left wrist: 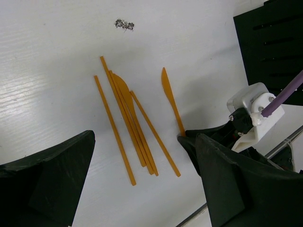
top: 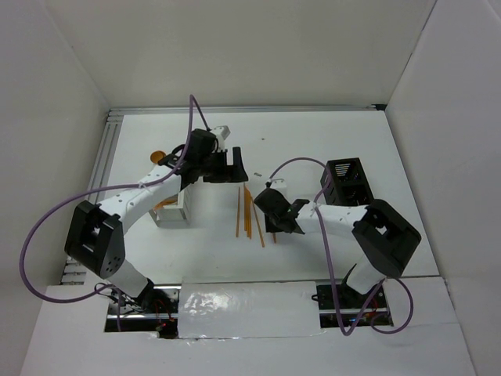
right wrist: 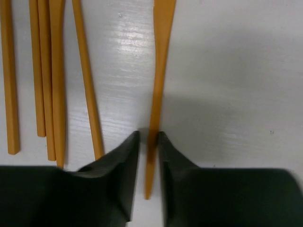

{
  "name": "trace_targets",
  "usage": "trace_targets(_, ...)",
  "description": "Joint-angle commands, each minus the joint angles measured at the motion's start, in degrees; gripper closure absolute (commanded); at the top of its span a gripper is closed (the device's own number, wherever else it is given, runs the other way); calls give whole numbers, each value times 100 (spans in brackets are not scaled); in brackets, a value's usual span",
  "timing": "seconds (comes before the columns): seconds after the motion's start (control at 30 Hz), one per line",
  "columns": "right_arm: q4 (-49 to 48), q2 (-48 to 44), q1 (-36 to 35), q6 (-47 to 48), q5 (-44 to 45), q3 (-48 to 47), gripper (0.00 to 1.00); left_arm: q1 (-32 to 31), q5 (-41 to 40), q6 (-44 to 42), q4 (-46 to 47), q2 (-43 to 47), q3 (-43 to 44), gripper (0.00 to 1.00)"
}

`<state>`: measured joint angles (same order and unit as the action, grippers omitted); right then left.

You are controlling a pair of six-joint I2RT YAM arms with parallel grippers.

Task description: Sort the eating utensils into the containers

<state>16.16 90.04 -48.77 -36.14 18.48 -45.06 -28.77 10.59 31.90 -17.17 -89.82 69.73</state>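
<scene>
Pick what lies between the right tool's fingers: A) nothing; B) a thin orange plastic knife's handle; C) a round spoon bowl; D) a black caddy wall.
B: the right wrist view shows the handle of the thin orange plastic knife lying between the fingers of the right tool.

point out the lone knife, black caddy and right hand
lone knife (right wrist: 156, 104), right wrist view, mid handle
black caddy (top: 332, 186), top external view, slotted side wall
right hand (right wrist: 148, 137), right wrist view, between fingertips

knife (right wrist: 161, 71) blade cut off by the top edge in the right wrist view, handle end between the right gripper (right wrist: 148, 138) fingers, contact lost in shadow, sticks (right wrist: 47, 71) cropped likewise, black caddy (left wrist: 277, 42) clipped at the left wrist view's corner, white caddy (top: 183, 210) mostly under the left arm (top: 129, 200)
</scene>
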Motion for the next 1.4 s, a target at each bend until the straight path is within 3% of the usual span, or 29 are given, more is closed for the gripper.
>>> trace_targets(0.0,63,321,-53,-77,42,75,75,30,57,-26,161,263,-65,0)
trace_targets(0.1,1,531,-27,-95,-116,129,84,21,136,-70,196,281,-92,0)
trace_targets(0.13,1,584,-27,-78,-169,129,88,21,154,-70,196,237,-92,0)
trace_targets(0.17,1,672,-53,-77,-274,129,99,21,180,-96,188,246,-74,0)
trace_targets(0.2,88,681,-71,27,-275,129,100,30,180,-88,179,176,-48,0)
trace_targets(0.4,397,86,-211,160,-222,76,100,-67,628,227,354,-70,-118,0)
trace_targets(0.6,-149,-1477,34,125,-767,331,100,-304,804,756,530,-641,75,0)
trace_targets(1.0,-192,-1814,79,125,-943,217,100,-611,1358,1222,1049,-1037,224,2)
trace_targets(1.37,-297,-2491,87,213,-890,102,100,-717,1463,1415,1049,-1363,436,10)
